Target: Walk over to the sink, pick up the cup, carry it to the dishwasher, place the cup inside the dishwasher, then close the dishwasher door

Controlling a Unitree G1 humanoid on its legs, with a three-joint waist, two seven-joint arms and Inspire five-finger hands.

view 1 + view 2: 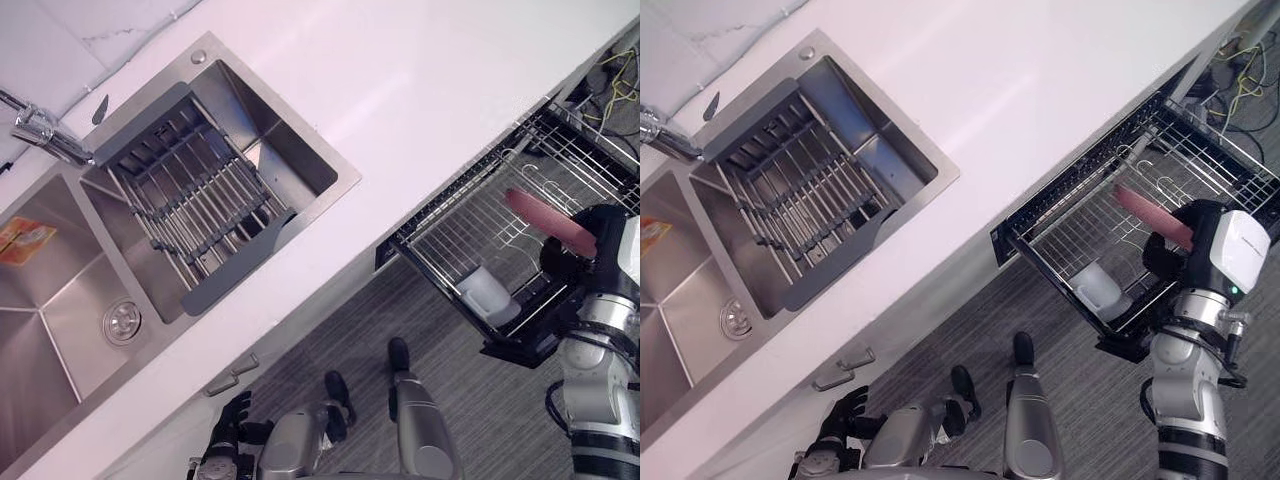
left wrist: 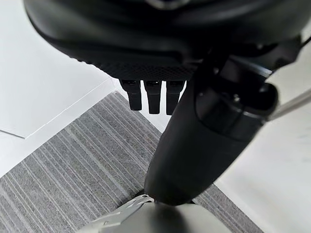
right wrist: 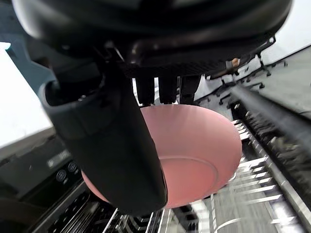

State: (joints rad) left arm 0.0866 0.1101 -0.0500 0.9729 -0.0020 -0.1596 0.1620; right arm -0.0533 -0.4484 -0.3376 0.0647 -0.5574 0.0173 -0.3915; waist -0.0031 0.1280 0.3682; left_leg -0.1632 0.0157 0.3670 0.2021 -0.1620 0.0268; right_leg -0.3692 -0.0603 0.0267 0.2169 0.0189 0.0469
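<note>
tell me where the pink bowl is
The pink bowl is in the right hand, over the dishwasher rack at the eye views' right, near a pale cup.

Two head views steeply down over sink (image 1: 60, 300) and dishwasher rack (image 1: 470, 230) (largely shared), wrist views close-up

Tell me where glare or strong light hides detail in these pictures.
Left eye view: the white countertop glares, nearly featureless; the steel sink carries soft reflections. Right wrist view: the background burns white beside the right hand, while the pink bowl it pinches is evenly lit. Left wrist view: the left hand hangs dark against pale surfaces.
</note>
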